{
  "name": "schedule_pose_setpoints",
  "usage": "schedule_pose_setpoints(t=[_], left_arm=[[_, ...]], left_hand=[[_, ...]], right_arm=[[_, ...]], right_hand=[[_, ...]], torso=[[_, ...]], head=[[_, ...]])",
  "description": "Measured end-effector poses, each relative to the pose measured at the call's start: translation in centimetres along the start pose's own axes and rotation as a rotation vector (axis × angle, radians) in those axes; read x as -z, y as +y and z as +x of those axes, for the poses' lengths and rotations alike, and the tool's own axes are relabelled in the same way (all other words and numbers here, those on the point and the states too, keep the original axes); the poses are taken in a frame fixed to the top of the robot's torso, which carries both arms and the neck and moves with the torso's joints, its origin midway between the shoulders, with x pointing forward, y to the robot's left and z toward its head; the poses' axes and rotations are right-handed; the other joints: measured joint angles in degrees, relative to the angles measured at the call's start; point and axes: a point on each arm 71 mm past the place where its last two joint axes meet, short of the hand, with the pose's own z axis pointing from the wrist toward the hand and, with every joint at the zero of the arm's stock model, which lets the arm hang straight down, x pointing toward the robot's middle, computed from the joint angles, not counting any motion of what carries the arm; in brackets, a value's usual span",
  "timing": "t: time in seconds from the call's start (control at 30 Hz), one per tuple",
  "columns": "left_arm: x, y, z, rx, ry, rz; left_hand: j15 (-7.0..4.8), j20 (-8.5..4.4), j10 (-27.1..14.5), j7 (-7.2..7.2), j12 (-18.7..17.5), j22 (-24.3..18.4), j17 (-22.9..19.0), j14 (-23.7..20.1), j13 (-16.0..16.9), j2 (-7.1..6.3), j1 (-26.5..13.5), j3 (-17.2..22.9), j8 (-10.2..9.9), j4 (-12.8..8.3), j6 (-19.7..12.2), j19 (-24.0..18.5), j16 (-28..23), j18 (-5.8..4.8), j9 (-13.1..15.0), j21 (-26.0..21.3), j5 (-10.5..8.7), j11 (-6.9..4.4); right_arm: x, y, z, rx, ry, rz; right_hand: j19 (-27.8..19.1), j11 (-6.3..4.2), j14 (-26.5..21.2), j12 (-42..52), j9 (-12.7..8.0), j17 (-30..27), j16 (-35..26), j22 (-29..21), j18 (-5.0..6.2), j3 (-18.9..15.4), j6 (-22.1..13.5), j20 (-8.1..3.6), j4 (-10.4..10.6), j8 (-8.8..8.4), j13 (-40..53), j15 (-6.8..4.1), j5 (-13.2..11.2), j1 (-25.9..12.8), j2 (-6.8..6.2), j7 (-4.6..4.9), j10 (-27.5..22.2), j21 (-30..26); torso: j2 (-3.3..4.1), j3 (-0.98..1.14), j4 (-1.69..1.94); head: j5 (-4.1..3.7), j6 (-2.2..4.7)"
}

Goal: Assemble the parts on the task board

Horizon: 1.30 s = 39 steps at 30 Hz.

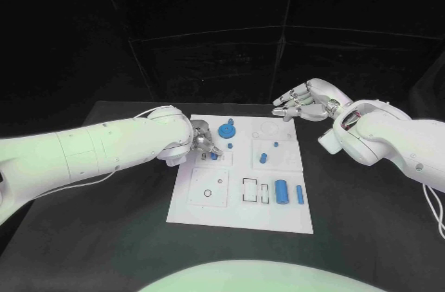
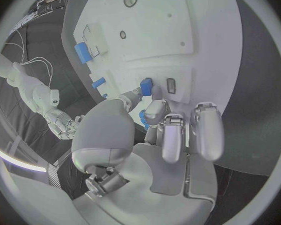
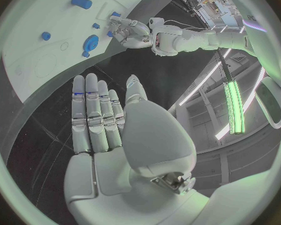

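The white rectangular task board (image 1: 243, 195) lies flat in the middle of the black table (image 1: 371, 221), and the small blue plastic parts are spread across it. At its far end sits a round blue gear-like disc (image 1: 228, 132) with a small blue knob (image 1: 229, 121) just beyond it. Near the middle of the board stands a short blue peg (image 1: 263, 157), and toward the near end two blue cylinders lie side by side, the wider one (image 1: 281, 191) next to the slimmer one (image 1: 299, 193), beside a pair of empty rectangular outlines (image 1: 252, 190). On the near left part of the board there is a square recess with a small ring (image 1: 209, 192) marked in it. My left hand (image 1: 204, 145) is over the far left part of the board, just beside the gear-like disc; my wrist view shows my thumb and a finger above a small blue block (image 2: 146, 87) that sits at the board's surface next to a small dark slot (image 2: 170, 85), while my other fingers (image 2: 206, 130) stay straight and lie over the board. My right hand (image 1: 304, 103) hovers above the table past the far right corner of the board, apart from it and touching nothing; its fingers (image 3: 93, 110) are stretched out and held side by side with the thumb a little apart, and nothing is in the palm.
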Motion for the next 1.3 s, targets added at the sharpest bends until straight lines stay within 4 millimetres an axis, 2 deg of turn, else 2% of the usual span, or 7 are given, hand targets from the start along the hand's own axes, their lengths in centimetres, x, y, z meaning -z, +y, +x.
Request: schedule_pose_setpoints(t=[0.33, 0.73, 0.9, 1.3], left_arm=[[-0.22, 0.05, 0.14, -0.004, 0.007, -0.01], [-0.41, 0.14, 0.07, -0.005, 0.008, -0.023], [-0.43, 0.19, 0.05, -0.005, 0.007, -0.026], [0.23, 0.57, -0.07, 0.004, 0.004, -0.018]], left_hand=[[0.0, -0.2, 0.2, -0.01, 0.2, 0.2, 0.0, 0.0, 0.1, -0.55, -2.2, -3.2, 0.3, 1.6, 0.4, 0.2, 0.0, 0.0, 0.5, 0.2, 0.0, -0.2], [0.0, -0.2, 0.2, -0.01, 0.2, 0.3, 0.0, 0.0, 0.1, -0.45, -3.8, -8.1, 0.5, 4.0, 0.4, 0.2, 0.0, 0.0, 0.8, 0.2, 0.0, -0.2], [0.01, -0.2, 0.2, -0.01, 0.2, 0.4, 0.0, 0.0, 0.1, -1.43, -5.3, -11.9, 0.5, 5.7, 0.4, 0.2, 0.0, 0.0, 1.0, 0.2, 0.0, -0.19], [0.01, -0.2, 0.2, 0.0, 0.5, 0.5, 0.0, 0.0, 0.0, -1.51, -5.4, -18.8, 0.5, 8.7, 0.4, 0.2, 0.0, 0.0, 1.3, 0.2, 0.0, -0.19]], right_arm=[[0.0, 0.01, 0.01, 0.0, 0.001, 0.0], [-0.01, 0.01, 0.04, -0.001, 0.004, 0.0], [-0.01, 0.0, 0.04, -0.001, 0.004, 0.0], [0.0, -0.08, -0.02, 0.0, 0.005, 0.002]], right_hand=[[0.0, 0.21, 0.0, 0.0, 0.0, 0.0, 0.0, 0.0, 0.0, 0.0, 0.0, 0.0, 0.0, 0.0, 0.0, 0.0, 0.0, 0.0, 0.0, 0.0, -0.2, 0.0], [0.0, 0.21, 0.0, 0.0, 0.0, 0.0, 0.0, 0.0, 0.0, 0.0, 0.0, 0.0, 0.0, 0.0, -0.1, 0.0, 0.0, 0.0, 0.0, 0.0, -0.2, -0.2], [0.0, 0.2, 0.0, 0.0, 0.0, 0.0, 0.0, -0.1, 0.0, -0.2, 0.0, 0.0, -0.2, 0.0, -0.1, 0.0, 0.0, 0.0, 0.0, 0.0, -0.2, -0.2], [0.0, 0.2, -0.2, 0.0, 0.0, 0.0, -0.2, -0.2, 0.0, -0.3, 0.0, 0.0, 0.0, 0.0, -0.1, 0.2, 0.0, 0.0, 0.0, 0.0, -0.2, -0.2]], torso=[[-0.1, 0.02, -0.05], [-0.17, 0.04, -0.1], [-0.2, 0.03, -0.12], [-0.19, -0.05, -0.06]], head=[[-0.13, -0.06], [-0.17, -0.13], [-0.17, -0.14], [-0.42, -0.07]])
